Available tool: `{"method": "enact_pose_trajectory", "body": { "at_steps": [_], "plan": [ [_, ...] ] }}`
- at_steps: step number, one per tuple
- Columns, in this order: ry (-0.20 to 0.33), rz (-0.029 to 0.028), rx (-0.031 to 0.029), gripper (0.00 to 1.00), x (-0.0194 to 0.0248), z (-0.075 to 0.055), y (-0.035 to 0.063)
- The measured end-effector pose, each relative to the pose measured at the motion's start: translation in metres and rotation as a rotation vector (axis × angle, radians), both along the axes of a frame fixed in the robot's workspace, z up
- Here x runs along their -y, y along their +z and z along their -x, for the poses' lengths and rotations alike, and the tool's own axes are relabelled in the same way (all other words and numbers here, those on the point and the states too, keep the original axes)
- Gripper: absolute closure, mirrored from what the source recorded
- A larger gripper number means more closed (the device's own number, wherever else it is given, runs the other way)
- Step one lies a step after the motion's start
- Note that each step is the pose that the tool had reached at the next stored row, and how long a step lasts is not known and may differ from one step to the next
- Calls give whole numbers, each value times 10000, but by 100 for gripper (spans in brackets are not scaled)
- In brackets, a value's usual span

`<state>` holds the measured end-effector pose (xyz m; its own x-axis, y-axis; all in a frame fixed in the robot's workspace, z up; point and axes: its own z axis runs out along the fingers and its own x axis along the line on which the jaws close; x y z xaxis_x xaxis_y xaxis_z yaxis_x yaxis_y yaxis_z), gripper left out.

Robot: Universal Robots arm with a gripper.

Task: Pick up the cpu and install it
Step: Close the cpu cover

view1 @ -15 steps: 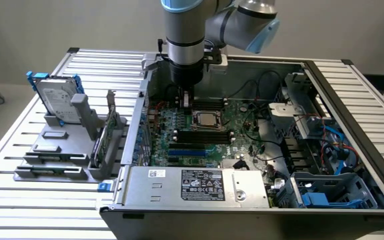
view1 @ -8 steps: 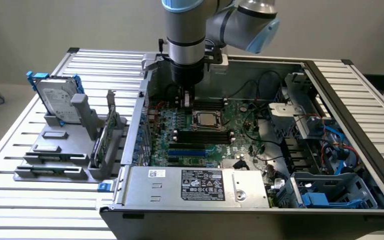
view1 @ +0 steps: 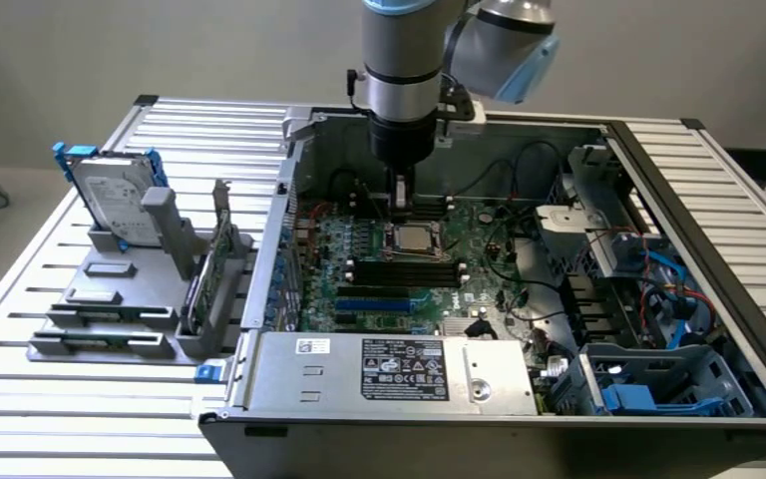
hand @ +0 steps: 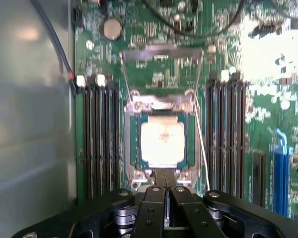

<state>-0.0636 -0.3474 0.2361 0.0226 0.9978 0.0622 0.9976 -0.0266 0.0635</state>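
Just beside the tool (hand: 165, 174), the cpu (hand: 162, 143)

cpu (hand: 162, 144) clear from above, memory slots (hand: 97, 148) flanking, opened load plate (hand: 161, 53) at one end

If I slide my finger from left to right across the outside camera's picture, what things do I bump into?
First the hard drive → upright card → cpu → blue tray.
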Motion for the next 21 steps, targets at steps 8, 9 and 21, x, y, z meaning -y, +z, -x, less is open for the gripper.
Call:
{"method": "enact_pose_trajectory", "body": {
  "at_steps": [8, 9, 21],
  "plan": [
    [0, -90, -1, 89, 0, -364, 177],
    [0, -101, 0, 89, 0, -409, 201],
    [0, -183, 11, 89, 0, -953, 364]
  ]
}}
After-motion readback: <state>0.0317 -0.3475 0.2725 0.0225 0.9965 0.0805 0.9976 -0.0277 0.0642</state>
